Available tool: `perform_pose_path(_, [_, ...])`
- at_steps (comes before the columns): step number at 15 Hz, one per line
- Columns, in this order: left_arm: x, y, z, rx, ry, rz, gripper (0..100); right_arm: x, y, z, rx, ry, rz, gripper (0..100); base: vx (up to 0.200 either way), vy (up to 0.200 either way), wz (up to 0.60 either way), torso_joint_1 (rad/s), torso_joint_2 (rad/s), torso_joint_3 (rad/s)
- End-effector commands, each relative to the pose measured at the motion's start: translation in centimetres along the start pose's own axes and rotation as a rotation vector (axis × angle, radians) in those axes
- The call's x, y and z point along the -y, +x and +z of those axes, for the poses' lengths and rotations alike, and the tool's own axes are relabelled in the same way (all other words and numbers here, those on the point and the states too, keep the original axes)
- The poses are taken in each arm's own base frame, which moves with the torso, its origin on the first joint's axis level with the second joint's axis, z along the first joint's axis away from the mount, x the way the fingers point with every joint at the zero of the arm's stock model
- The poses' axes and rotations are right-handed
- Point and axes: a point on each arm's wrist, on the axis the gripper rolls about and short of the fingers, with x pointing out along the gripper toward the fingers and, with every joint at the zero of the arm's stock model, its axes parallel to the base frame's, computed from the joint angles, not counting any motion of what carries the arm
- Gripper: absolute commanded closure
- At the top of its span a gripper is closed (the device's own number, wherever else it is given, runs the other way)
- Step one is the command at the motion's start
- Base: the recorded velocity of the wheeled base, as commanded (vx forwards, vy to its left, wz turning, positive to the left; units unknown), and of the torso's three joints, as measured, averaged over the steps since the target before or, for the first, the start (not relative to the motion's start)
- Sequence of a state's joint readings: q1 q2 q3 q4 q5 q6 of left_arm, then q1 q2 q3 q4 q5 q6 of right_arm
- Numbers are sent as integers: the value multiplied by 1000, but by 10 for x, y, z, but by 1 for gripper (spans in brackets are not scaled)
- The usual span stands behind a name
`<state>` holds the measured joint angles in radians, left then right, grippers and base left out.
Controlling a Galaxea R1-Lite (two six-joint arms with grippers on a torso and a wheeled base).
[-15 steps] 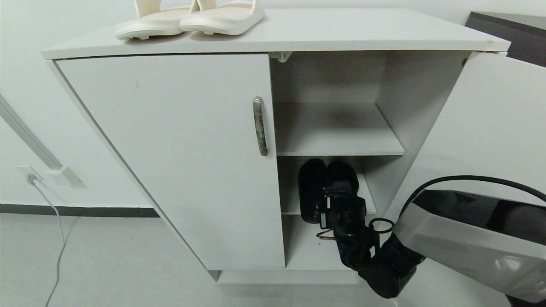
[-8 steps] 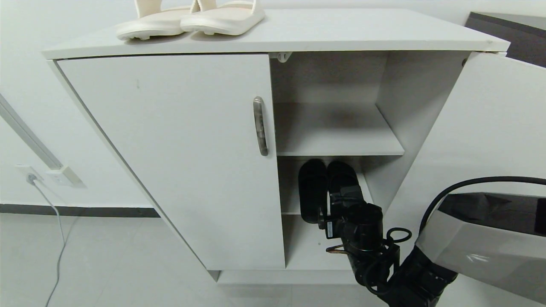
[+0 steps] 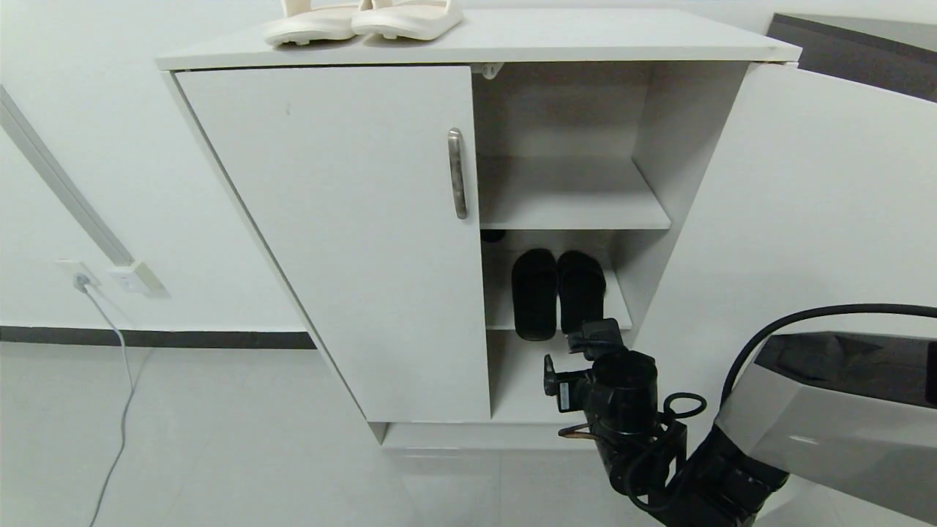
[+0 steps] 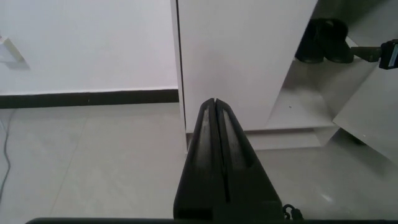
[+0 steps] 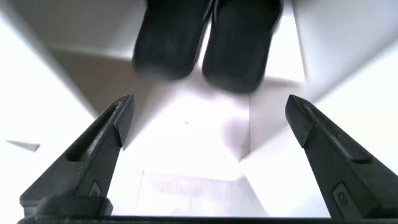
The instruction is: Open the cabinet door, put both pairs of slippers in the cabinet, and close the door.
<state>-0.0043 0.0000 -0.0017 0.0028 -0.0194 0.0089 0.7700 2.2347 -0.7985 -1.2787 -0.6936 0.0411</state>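
The right tool [image 3: 575, 355] is held spread (nothing between its jaws) just before the lower shelf [image 3: 621, 311], where the black slippers [image 3: 534, 293] are laid side by side. The left tool [image 4: 214, 143] is pressed together. The cream slippers [image 3: 366, 18], lying on the cabinet top [image 3: 585, 33], are judged next: they should be pinched together and lifted clear of the open door [image 3: 805, 197].

Home-like room: white shoe cabinet [image 3: 329, 219], tiled floor [image 3: 183, 439], wall socket [image 3: 77, 274].
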Motion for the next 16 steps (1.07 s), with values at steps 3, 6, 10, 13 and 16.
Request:
perform_pose_path(3, [0, 0, 0, 1, 2, -1, 100, 0, 0, 0, 0, 0, -4, 0, 0, 0, 0, 0, 0, 0])
perform_pose_path(6, [0, 0, 0, 0, -1, 1, 100, 1, -1, 0, 6, 5, -4, 0, 0, 0, 0, 0, 0, 0])
perform_pose_path(10, [0, 0, 0, 0, 0, 1, 100, 0, -2, 0, 6, 3, -1, 0, 0, 0, 0, 0, 0, 0])
perform_pose_path(13, [0, 0, 0, 0, 0, -1, 100, -1, -3, -1, 4, 0, 3, 0, 0, 0, 0, 4, 1, 110])
perform_pose_path(16, [0, 0, 0, 0, 2, 1, 100, -1, -3, -1, 1, -1, 3, 0, 0, 0, 0, 2, 2, 186])
